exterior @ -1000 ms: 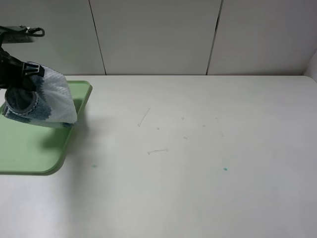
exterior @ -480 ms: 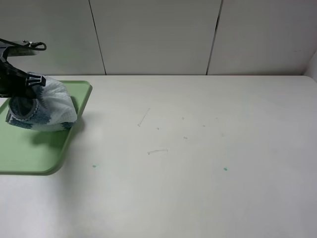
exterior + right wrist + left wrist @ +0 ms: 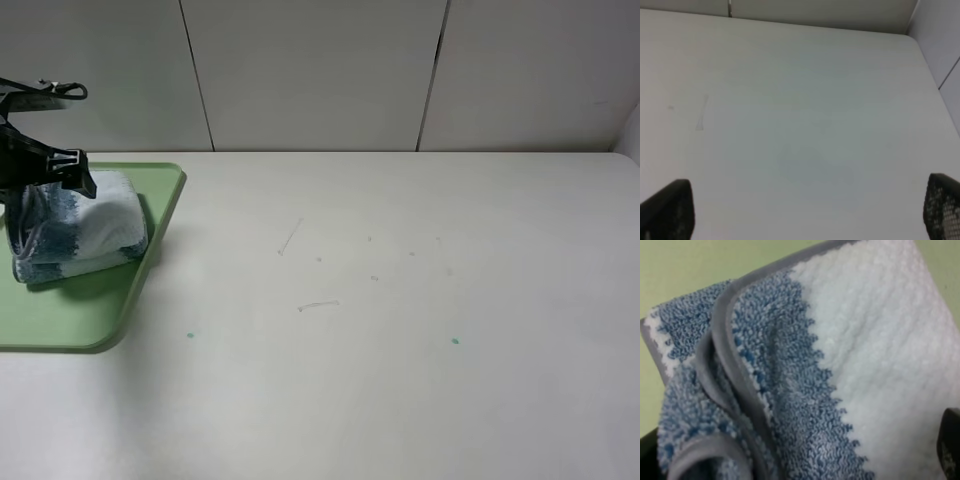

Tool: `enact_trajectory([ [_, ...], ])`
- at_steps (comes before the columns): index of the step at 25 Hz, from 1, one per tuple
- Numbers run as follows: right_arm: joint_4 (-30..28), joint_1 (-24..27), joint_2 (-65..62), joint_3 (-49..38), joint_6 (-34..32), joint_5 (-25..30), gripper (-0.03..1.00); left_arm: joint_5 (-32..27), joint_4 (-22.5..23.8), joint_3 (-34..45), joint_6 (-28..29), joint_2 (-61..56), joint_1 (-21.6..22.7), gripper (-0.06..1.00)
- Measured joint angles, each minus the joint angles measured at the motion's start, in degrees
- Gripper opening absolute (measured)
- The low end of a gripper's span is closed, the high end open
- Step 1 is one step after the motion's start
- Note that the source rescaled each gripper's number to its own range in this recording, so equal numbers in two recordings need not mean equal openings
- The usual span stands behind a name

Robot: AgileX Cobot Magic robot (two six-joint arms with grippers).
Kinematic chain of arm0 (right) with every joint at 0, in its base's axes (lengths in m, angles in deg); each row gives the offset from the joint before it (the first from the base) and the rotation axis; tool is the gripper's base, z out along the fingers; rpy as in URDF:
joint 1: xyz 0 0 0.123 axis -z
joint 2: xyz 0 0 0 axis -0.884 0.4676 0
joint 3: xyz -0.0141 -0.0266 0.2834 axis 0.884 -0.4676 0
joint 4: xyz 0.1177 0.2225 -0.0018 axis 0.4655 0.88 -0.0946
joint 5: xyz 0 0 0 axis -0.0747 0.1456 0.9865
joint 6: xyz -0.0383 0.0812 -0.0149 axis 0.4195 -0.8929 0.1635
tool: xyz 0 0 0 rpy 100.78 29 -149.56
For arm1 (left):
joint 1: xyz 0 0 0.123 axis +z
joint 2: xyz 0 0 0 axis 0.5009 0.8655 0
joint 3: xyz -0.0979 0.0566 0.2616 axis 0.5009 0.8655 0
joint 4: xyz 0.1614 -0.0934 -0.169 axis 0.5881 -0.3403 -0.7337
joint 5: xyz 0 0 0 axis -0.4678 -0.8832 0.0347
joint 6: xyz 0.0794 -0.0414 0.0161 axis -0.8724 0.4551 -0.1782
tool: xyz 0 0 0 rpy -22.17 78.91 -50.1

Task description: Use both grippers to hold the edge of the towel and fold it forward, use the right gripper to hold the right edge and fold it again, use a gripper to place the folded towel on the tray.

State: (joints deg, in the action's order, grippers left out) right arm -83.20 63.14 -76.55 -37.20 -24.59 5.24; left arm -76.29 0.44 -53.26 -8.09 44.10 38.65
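The folded striped towel lies on the light-green tray at the far left of the table. My left gripper hangs over the towel's back left part. In the left wrist view the towel fills the picture, its grey hem curls across it, and green tray shows behind. My left gripper has its fingertips at the picture's far edges, wide apart, with the cloth between them. My right gripper is open and empty over bare table; it is outside the exterior view.
The white table has faint scratches and two small green specks. A panelled wall stands behind the table. The tray's right rim lies just beside the towel.
The left gripper has lowered the towel from above the tray onto it. The towel now lies flatter and rests on the tray, and the jaws stand apart.
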Motion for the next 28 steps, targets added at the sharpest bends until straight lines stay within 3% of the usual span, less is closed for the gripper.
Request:
enact_trajectory([
  [9, 0.0, 0.0, 0.0, 0.0, 0.0, 0.0, 1.0, -5.9, 0.3, -0.1, 0.0, -6.3, 0.0, 1.0],
  [13, 0.0, 0.0, 0.0, 0.0, 0.0, 0.0, 1.0, -11.2, 1.6, -0.1, 0.1, -11.8, 0.0, 1.0],
  [28, 0.0, 0.0, 0.0, 0.0, 0.0, 0.0, 1.0, -42.0, 6.0, -0.1, 0.1, -32.1, 0.0, 1.0],
])
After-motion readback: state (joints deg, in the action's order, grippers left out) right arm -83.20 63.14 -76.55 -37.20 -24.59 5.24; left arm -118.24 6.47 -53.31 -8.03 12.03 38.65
